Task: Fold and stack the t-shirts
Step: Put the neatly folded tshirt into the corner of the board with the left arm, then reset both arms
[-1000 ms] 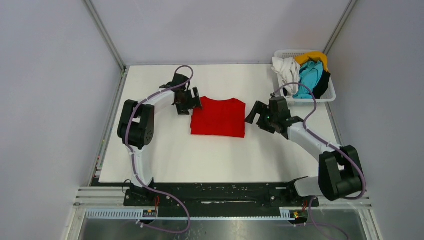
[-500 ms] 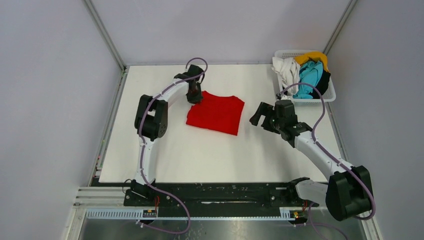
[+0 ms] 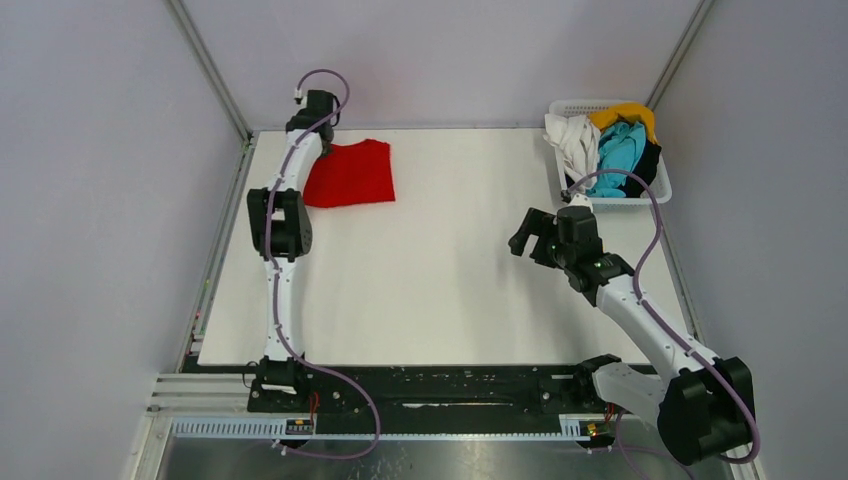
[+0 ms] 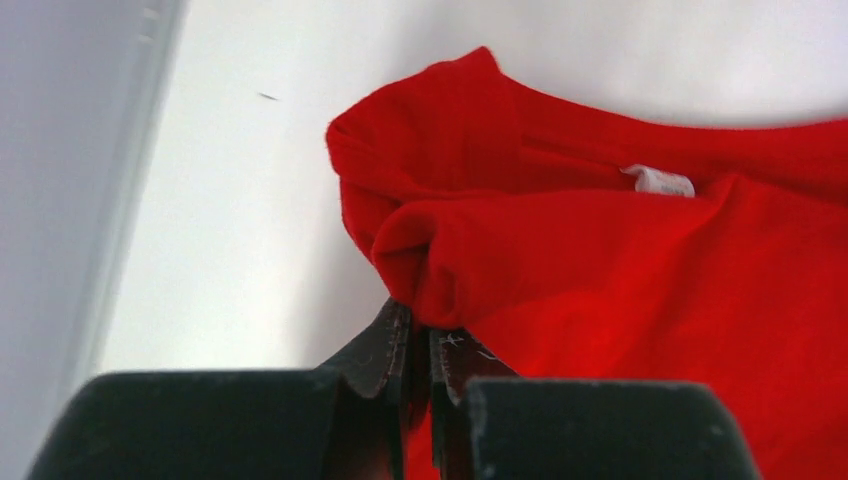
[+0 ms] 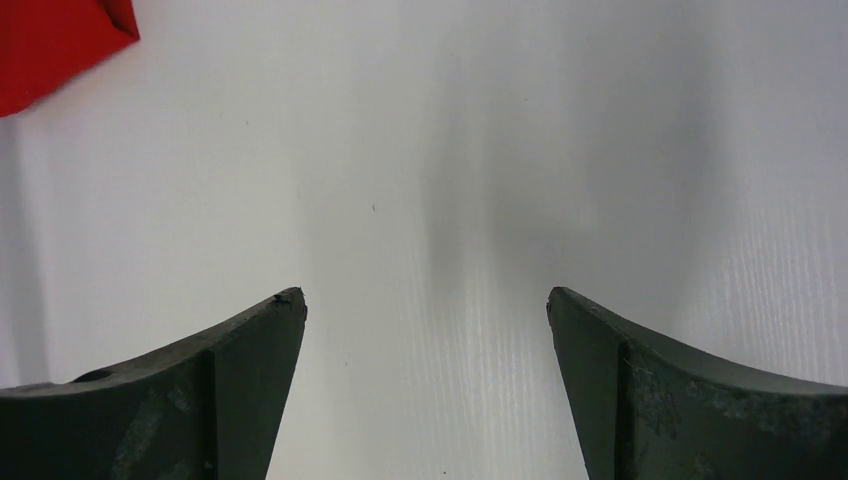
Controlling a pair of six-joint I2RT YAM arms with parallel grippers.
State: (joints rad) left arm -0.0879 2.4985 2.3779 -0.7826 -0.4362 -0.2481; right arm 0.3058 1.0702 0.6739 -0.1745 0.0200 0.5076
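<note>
The folded red t-shirt [image 3: 350,175] lies at the table's back left. My left gripper [image 3: 324,150] is at its left far corner, shut on a bunched fold of the red cloth [image 4: 420,300]. In the left wrist view the shirt [image 4: 640,270] spreads to the right, its white neck label [image 4: 658,181] showing. My right gripper [image 3: 522,238] hovers over bare table right of centre, open and holding nothing [image 5: 425,300]. A corner of the red t-shirt [image 5: 50,40] shows far off in the right wrist view. White [image 3: 572,140], yellow [image 3: 625,115], turquoise [image 3: 620,155] and black [image 3: 650,165] t-shirts lie crumpled in the basket.
The white lattice basket [image 3: 625,200] stands at the back right corner of the table. A metal frame post [image 3: 210,70] and grey walls close in the back left, right beside the left arm. The white table [image 3: 450,290] runs between the arms.
My left gripper shut on the red t-shirt's edge and dragged it from the table's middle to the back left. My right gripper drew back a little towards the right, still open.
</note>
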